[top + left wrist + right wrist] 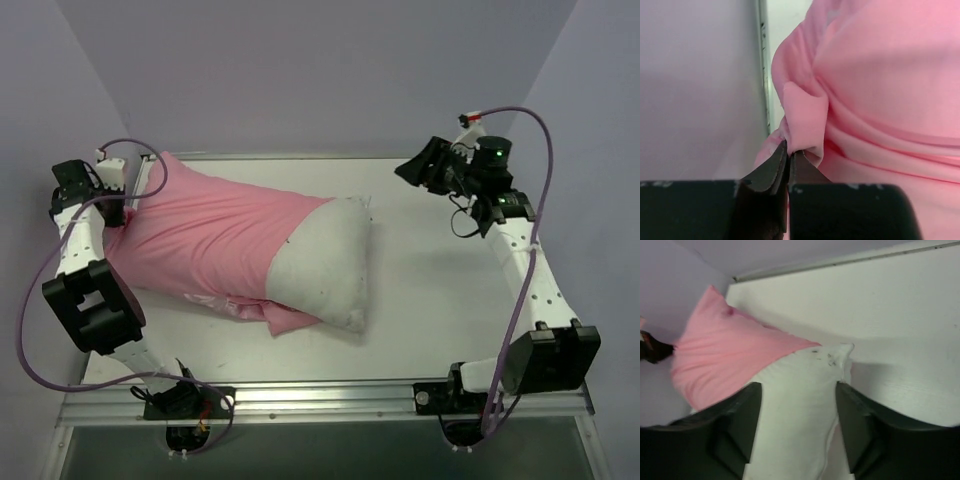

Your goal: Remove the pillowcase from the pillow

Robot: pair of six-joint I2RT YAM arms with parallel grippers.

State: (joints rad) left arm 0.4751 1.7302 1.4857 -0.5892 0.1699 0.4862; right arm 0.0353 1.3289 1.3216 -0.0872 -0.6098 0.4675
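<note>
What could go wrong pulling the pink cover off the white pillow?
The left gripper pinches only a small fold of the soft pink fabric pillowcase, so it might slip free. The right gripper is open, holding nothing, so the plump off-white pillow could drag along with the case instead of coming out.

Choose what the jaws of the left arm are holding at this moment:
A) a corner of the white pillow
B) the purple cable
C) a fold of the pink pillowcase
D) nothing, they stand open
C: in the left wrist view the left gripper has its jaws closed on a pinched fold of the pillowcase, and the bare end of the pillow lies at the far side from it.
</note>
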